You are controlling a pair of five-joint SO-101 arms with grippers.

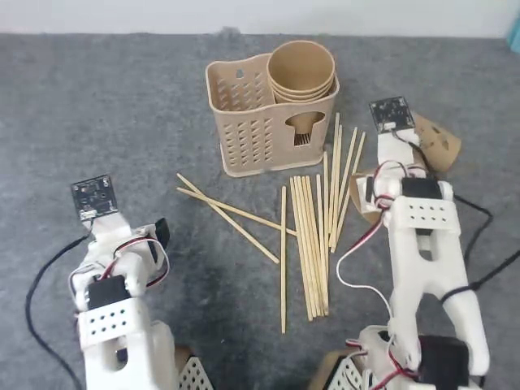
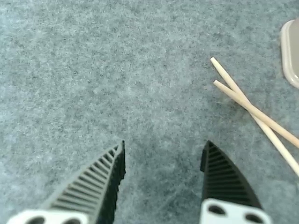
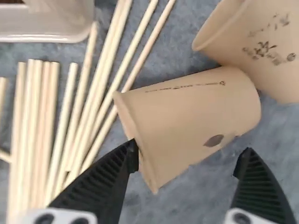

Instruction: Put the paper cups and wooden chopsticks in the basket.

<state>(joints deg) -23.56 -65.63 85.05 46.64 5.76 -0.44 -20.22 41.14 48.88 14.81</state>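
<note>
High view taken as the dial. Basket (image 1: pixel 260 122) stands upright at 12 o'clock on the grey mat (image 1: pixel 97 106). A stack of paper cups (image 1: pixel 301 69) sits nested, mouths up, in the compartment on its 3 o'clock side.

Chopsticks (image 1: pixel 313 244): a loose bundle lies flat from centre toward 5 o'clock, roughly parallel. A few more run up toward 1 o'clock, just beside the basket's corner. A crossed pair (image 1: pixel 231 213) lies on the bundle's 9 o'clock side, far ends reaching in among it.

Left gripper (image 2: pixel 161 163): at 8 o'clock, fingers part open, nothing between them, bare mat below. The near ends of the crossed pair lie ahead of it, apart from both fingers.

Right gripper (image 3: pixel 187 163): at 3 o'clock, fingers wide apart, straddling a lying cup (image 3: pixel 187 121) that rests on its side on the mat. One fingertip (image 3: pixel 124 158) sits at the cup's rim, contact uncertain. The other stands clear of the cup wall, so no hold taken.

A second cup (image 3: pixel 252 46), also tipped over, lies just beyond the first, at 2 o'clock; touching or not, cannot tell
</note>
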